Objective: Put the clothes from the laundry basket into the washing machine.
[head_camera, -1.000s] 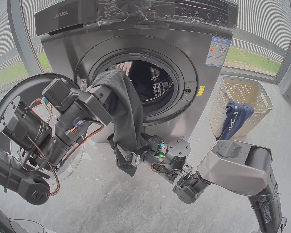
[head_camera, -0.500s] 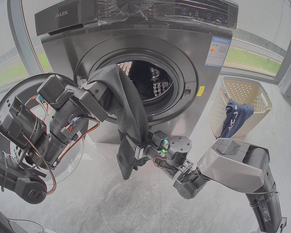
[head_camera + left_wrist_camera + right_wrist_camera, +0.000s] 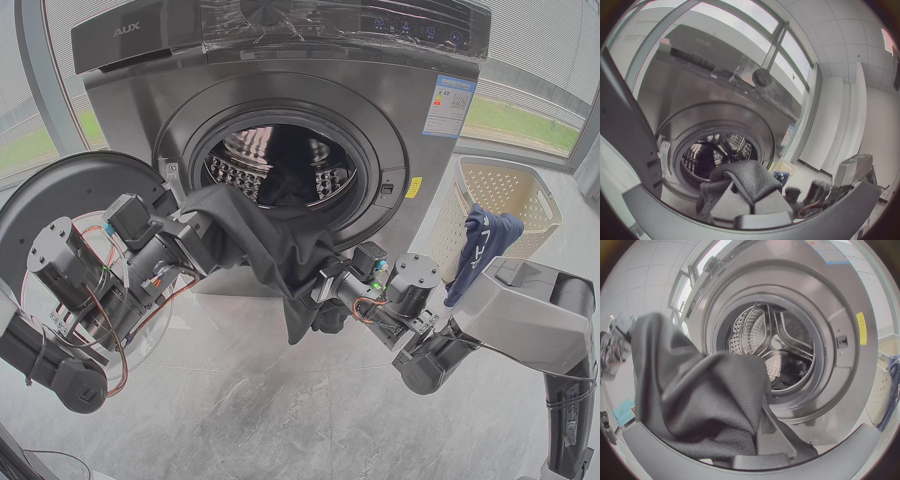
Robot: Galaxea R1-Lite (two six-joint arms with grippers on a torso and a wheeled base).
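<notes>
Since a second ago my left claw (image 3: 199, 230) has dropped from the upper left of the porthole to below its left rim. My right claw (image 3: 321, 289) has climbed up and across toward the washing machine (image 3: 400, 100). The dark grey mesh garment (image 3: 275, 244) no longer hangs long over the opening; it now spans between my two claws in front of the lower lip, and more of the drum (image 3: 250, 169) shows behind it. The machine and the basket have not shifted.

My left claw is pressed together on one end of the garment, with cloth folded over its fingers (image 3: 728, 204). My right claw pinches the other end, and a tail of fabric hangs below it toward the floor. The garment is still outside the drum, where something dark already lies at the bottom. The round door (image 3: 75, 187) stands swung open on my left. The laundry basket (image 3: 506, 187) stands on the floor to the right of the machine, with a navy garment (image 3: 484, 240) draped over its front rim
</notes>
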